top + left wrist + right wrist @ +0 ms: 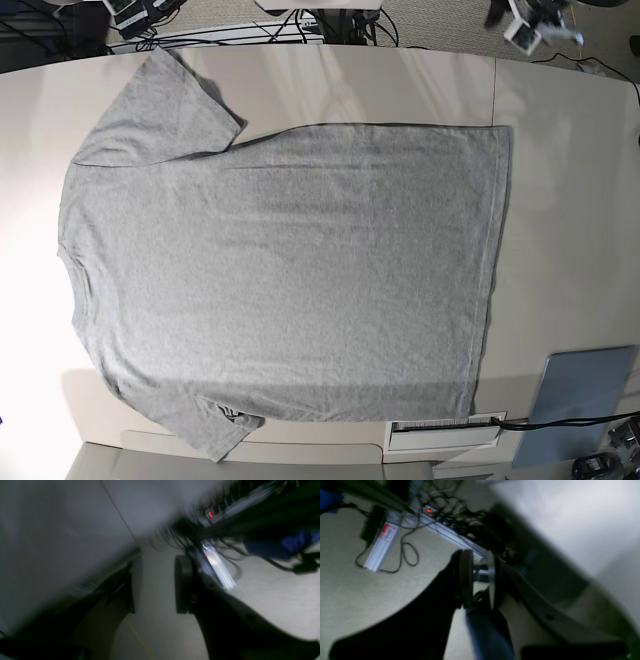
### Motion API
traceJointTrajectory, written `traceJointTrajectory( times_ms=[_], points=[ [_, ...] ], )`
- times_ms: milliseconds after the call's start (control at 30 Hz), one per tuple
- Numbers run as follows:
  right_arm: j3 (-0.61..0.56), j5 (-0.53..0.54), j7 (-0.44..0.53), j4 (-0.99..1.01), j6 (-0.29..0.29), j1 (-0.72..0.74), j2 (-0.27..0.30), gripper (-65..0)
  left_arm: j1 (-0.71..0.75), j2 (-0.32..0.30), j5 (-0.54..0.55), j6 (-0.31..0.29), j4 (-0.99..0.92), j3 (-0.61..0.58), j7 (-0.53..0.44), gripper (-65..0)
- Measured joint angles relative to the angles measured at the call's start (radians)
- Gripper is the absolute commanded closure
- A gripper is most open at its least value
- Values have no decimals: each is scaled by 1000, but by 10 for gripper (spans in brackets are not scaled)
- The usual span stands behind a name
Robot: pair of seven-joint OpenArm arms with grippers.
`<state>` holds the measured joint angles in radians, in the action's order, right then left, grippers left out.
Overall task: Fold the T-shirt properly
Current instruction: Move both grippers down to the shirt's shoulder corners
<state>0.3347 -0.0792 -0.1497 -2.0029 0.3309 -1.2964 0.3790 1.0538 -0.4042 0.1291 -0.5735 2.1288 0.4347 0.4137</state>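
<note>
The large heather-grey short-sleeved cotton T-shirt [290, 270] lies flat, plain side up, collar left, hem right, across the pale table [570, 200]. Both black grippers, left [155, 585] and right [480, 580], hang empty and parted beyond the table's edge. Judging from this, pinch matching corners evenly, avoiding wrinkles.

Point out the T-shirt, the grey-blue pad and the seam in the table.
T-shirt [280, 270]: base view, middle of its plain grey body.
Grey-blue pad [585, 395]: base view, its flat top.
Table seam [496, 90]: base view, line above the shirt's hem.

One T-shirt [280, 270], one grey-blue pad [582, 400], one table [570, 180].
</note>
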Motion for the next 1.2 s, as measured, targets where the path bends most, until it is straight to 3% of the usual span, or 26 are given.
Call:
traceJointTrajectory(
  times_ms=[67,200,267,400,500,600,667,733,833,1000,1100,1200],
  points=[
    [53,2,-15,-66,2,4,1,-114,-19,-26,-25,-2,43,0,-17,-233],
    [135,2,-60,-157,3,5,3,-114,-109,-41,-105,-14,56,-1,-55,-317],
    [158,4,-63,-186,5,2,3,-114,-162,-42,-132,-61,47,0,-73,-339],
    [174,2,-72,-219,3,2,3,-114,-266,-39,-137,-132,14,-3,-74,-340],
    [174,2,-76,-221,0,7,3,-115,-336,-42,-143,-127,-23,-41,-74,-340],
    [174,3,-113,-222,-28,16,2,-115,-397,-70,-217,-131,-88,-146,-79,-340],
    [174,2,-136,-222,-33,15,2,-115,-426,-107,-278,-86,-144,-230,-80,-340],
    [174,3,-140,-222,-32,16,1,-115,-451,-148,-342,-3,-189,-296,-76,-340],
    [174,2,-149,-222,-118,14,0,-115,-504,-200,-379,60,-240,-368,-76,-339],
    [174,3,-153,-222,-256,59,0,-115,-571,-213,-414,78,-323,-455,-110,-340],
    [174,6,-161,-223,-288,101,0,-115,-618,-216,-414,85,-349,-502,-124,-339],
    [174,9,-272,-223,-281,137,0,-115,-636,-217,-404,108,-376,-512,-153,-339]
  ],
)
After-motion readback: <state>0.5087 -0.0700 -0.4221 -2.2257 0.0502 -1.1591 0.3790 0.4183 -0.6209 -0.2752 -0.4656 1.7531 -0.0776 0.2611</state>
